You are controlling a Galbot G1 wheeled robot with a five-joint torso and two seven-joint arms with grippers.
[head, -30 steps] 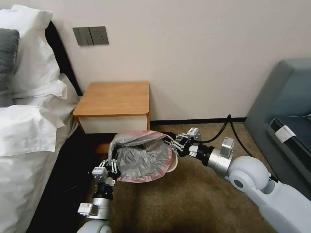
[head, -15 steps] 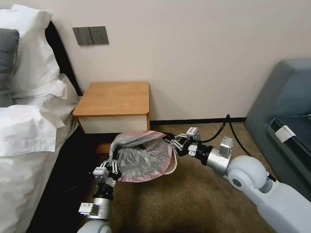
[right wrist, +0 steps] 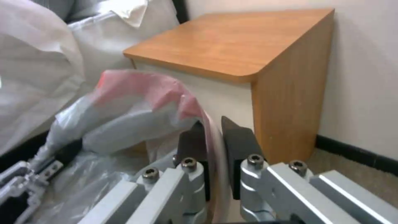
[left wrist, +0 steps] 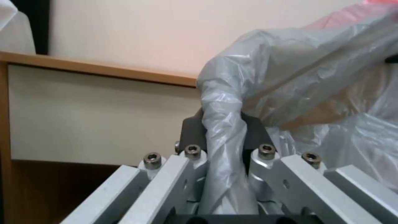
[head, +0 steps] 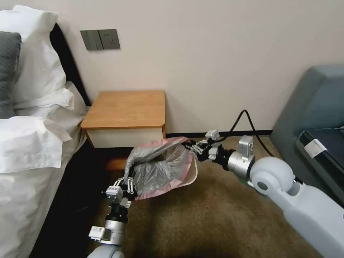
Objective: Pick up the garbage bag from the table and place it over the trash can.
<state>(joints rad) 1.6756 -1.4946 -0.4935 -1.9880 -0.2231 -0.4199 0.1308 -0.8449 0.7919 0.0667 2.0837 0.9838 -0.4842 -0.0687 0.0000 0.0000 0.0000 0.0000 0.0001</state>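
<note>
We see the garbage bag (head: pixel 159 168) stretched over the tilted trash can (head: pixel 192 175) below the tabletop (head: pixel 125 109), left pincer (head: pixel 126 183) and right pincer (head: pixel 191 147) each clamping its rim

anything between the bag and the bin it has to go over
Nothing visible. The garbage bag is already draped over the trash can, whose rim still shows on one side. The left end effector and right end effector each pinch a bag edge.
</note>
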